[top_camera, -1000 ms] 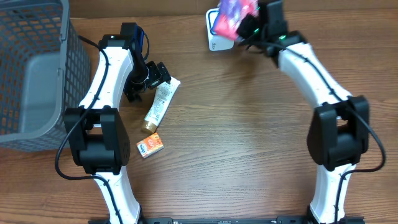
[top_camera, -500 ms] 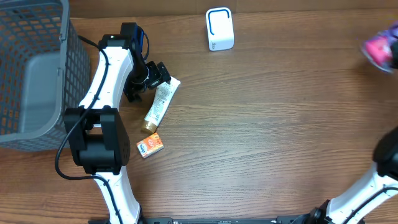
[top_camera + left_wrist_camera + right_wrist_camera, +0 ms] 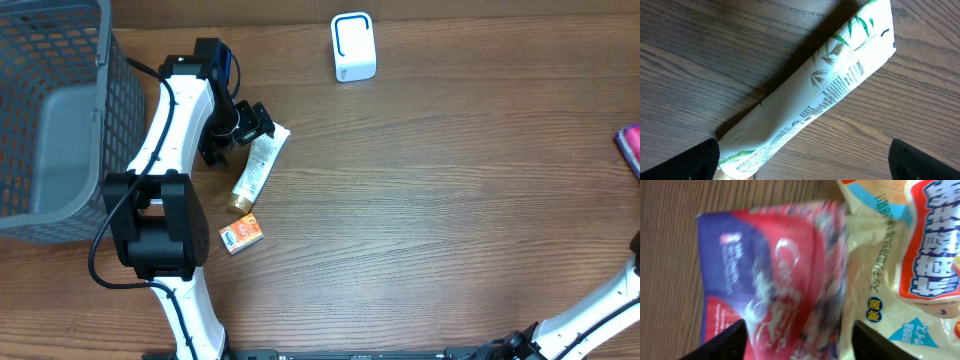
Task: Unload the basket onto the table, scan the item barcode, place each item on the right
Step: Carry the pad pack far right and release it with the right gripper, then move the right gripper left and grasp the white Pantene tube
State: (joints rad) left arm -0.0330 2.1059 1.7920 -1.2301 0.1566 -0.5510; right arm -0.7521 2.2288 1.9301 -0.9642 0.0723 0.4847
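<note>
The right gripper (image 3: 800, 342) was outside the overhead frame, where only a stretch of its arm (image 3: 585, 302) crossed the 5 o'clock corner. Its wrist view showed two dark fingertips (image 3: 722, 344) standing wide apart. Beyond them was a red-and-blue packet (image 3: 770, 280), too smeared to read its print or to judge any contact with the fingers. Overhead, the packet was a pink sliver cut off by the 3 o'clock edge, well apart from the white scanner (image 3: 352, 47) at 12 o'clock. A cream pouch (image 3: 885, 265) with Japanese characters, cropped by the frame, lay against the packet. The left gripper (image 3: 250, 122) hung spread over a white tube (image 3: 815, 95) printed with green leaves and "PANTENE"; its finer lines were illegible. A small orange box (image 3: 241, 233) lay at 6 o'clock of the tube, its label unreadable. A grey basket (image 3: 55, 40) was cropped at 9 o'clock.
</note>
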